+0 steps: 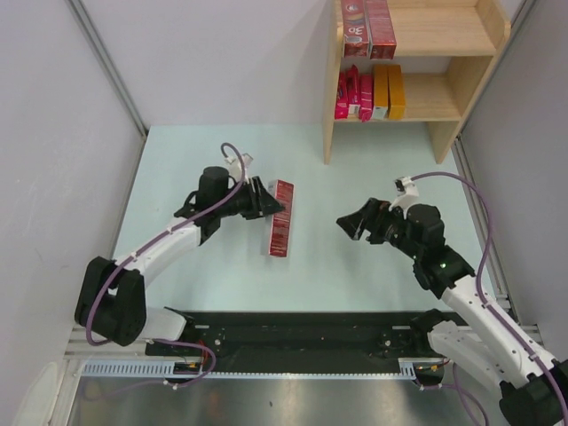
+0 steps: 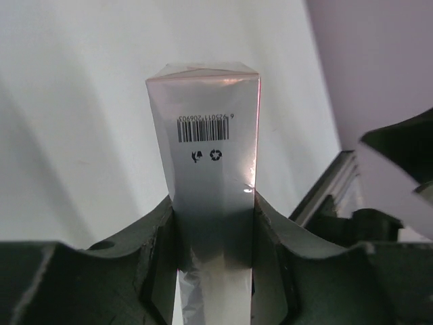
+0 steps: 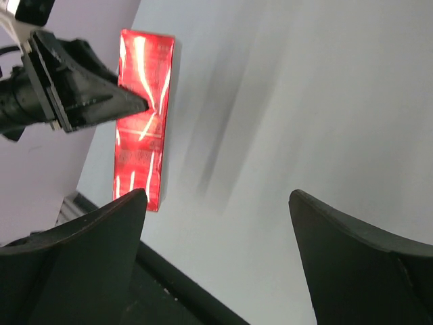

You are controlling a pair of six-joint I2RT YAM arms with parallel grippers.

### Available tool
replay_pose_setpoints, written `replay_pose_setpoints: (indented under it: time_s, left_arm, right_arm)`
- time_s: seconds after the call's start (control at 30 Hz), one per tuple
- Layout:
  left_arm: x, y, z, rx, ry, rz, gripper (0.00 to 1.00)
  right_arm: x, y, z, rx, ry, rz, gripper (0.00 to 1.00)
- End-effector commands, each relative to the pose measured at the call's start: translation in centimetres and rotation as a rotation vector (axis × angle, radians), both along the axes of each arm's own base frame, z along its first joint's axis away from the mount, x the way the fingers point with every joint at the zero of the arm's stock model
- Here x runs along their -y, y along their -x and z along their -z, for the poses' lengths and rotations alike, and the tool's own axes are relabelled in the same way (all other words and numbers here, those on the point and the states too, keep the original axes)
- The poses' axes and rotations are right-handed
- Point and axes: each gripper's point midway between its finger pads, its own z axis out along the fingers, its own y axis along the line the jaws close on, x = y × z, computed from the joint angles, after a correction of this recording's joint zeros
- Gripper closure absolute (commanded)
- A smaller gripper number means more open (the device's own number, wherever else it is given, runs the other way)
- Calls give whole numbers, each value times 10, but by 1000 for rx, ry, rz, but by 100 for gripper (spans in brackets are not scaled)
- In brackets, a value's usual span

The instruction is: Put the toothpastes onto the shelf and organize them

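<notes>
The dark red carton (image 1: 280,218) was held above the table (image 1: 222,266), left of centre and well apart from the shelf (image 1: 444,35). The left gripper (image 1: 269,202) was clamped across its sides, toward the far end. The right gripper (image 1: 353,224) hovered nearby, jaws wide apart, holding nothing. Red cartons (image 1: 367,27) stood on the upper board, and pink cartons (image 1: 353,93) and orange cartons (image 1: 388,90) on the lower.

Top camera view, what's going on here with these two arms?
The left gripper is closed on a dark red toothpaste carton above the middle of the table. The right gripper sits open and empty off to the right. Several cartons already sit on both boards of the wooden shelf at the far side.
</notes>
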Motion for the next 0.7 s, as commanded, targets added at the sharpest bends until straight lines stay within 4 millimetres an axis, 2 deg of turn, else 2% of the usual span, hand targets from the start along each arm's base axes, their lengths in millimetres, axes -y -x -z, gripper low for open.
replay_pose_setpoints:
  time_s: [0.0,0.03,0.07,0.1,0.13,0.2,0.23,0.3,0.33,0.4,0.43,0.5,0.53,0.67]
  left_arm:
    - [2,14,-69,125,293,136,57]
    - [1,19,-84,179,337,173,58]
    - [-3,20,-85,159,363,162,58]
    - [-5,22,-89,173,381,169,58]
    - [-5,27,-102,227,413,206,58]
    - [-10,33,-108,215,469,207,58]
    - [-11,36,-122,288,504,230,58]
    - [-16,45,-128,257,571,248,58]
    - [-18,49,-140,331,606,275,58]
    - [-24,53,-142,273,672,281,59]
    - [-26,61,-153,299,715,310,59]
    - [-28,61,-152,283,751,319,60]
    - [-30,67,-160,302,785,343,60]
    - [-32,70,-161,306,830,356,62]
  right_arm:
    - [-40,7,-20,64,-75,-136,8]
    - [-48,9,-26,87,-91,-165,8]
    - [-60,17,-27,87,-102,-208,8]
    - [-68,18,-26,88,-107,-226,7]
    - [-75,20,-27,93,-113,-247,7]
    - [-94,31,-29,101,-134,-310,7]
    - [-102,33,-25,84,-134,-333,6]
    - [-115,41,-28,86,-162,-377,6]
    - [-120,43,-24,76,-163,-393,6]
    - [-129,49,-29,91,-183,-422,6]
    - [-131,50,-29,93,-185,-428,6]
    - [-137,55,-33,109,-196,-449,6]
    - [-138,55,-33,109,-198,-451,6]
    - [-146,59,-35,117,-214,-473,6]
